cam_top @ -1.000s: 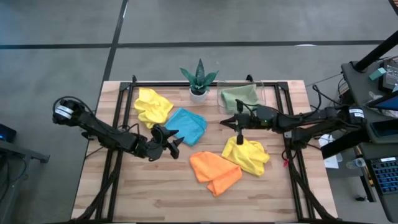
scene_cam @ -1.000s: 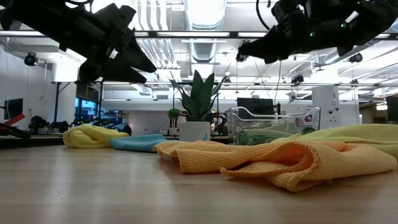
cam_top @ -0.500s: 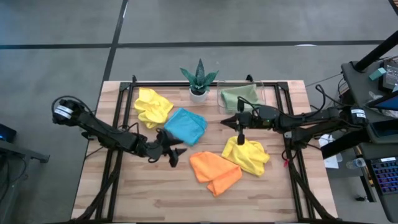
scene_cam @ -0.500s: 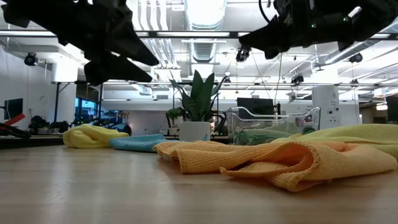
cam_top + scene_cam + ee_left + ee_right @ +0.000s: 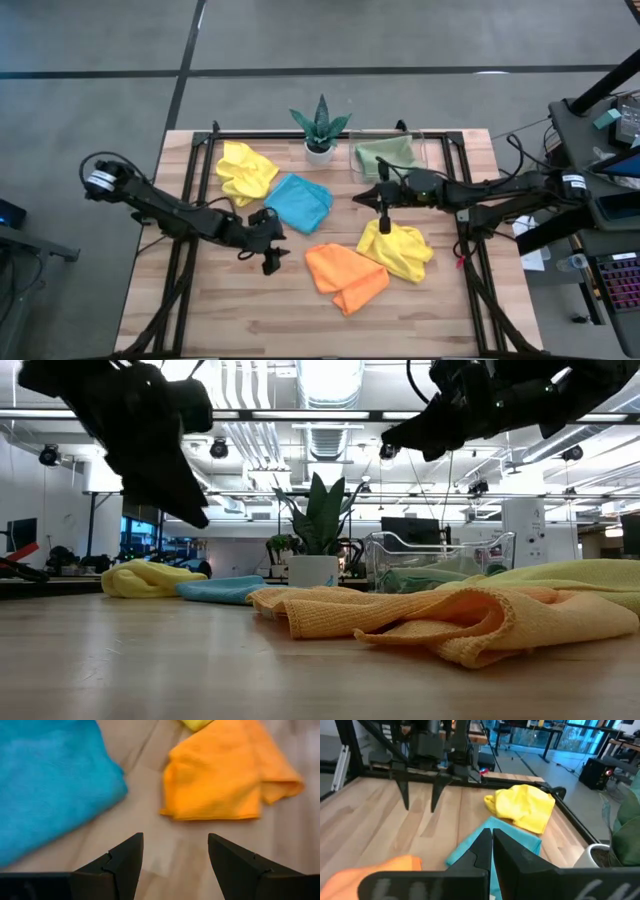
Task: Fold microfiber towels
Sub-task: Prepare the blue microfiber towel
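Nubby orange cloth [image 5: 420, 615], matt wood table [image 5: 250, 310]

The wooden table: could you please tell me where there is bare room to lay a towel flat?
The wooden table is bare along its near edge and left side, below the open left gripper. It is crowded between the blue towel, crumpled orange towel and yellow towel, where the shut right gripper hangs.

Even, bright overhead light; ceiling strips [image 5: 330, 380] glare in the low view, leaving the arms silhouetted. Shadows stay soft. Left wrist view is slightly blurred.
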Robot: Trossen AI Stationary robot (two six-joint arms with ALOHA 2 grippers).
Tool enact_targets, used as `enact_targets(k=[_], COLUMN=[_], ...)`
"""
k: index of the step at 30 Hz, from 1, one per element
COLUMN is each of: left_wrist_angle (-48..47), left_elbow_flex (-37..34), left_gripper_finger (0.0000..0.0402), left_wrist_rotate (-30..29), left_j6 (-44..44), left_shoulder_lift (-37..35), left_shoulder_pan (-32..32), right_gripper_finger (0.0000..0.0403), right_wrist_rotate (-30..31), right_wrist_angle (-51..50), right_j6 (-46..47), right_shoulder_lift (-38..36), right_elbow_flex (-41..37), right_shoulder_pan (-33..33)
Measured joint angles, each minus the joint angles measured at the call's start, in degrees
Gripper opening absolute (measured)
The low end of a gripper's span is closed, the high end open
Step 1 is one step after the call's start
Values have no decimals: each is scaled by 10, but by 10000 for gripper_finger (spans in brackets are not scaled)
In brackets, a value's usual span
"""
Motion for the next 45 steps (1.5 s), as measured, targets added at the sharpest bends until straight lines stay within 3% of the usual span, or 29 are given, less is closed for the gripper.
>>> enact_targets(k=[6,14,18,23,35,39,45], left_wrist_angle=[66,320,310,300,306,304,302], left_elbow_flex=[0,24,78,118,120,120,120], left_gripper_finger=[207,207,207,207,205,174,77], left_wrist_rotate=[-32,-78,-116,-119,-120,-120,-111], left_j6=[87,127,171,143,83,90,95], left_shoulder_lift=[41,180,253,323,378,377,376], left_shoulder_pan=[46,91,122,155,158,157,158], right_gripper_finger=[9,9,9,9,9,9,9], right_wrist_rotate=[28,38,40,40,40,40,40], right_wrist_angle=[1,28,35,22,14,12,6], right_j6=[-20,-56,-54,-40,-8,13,31], right_shoulder_lift=[23,33,32,33,34,34,34], right_elbow_flex=[0,-1,-1,-2,-4,-4,-5], right_shoulder_pan=[-2,-3,-3,-3,-3,-3,-3])
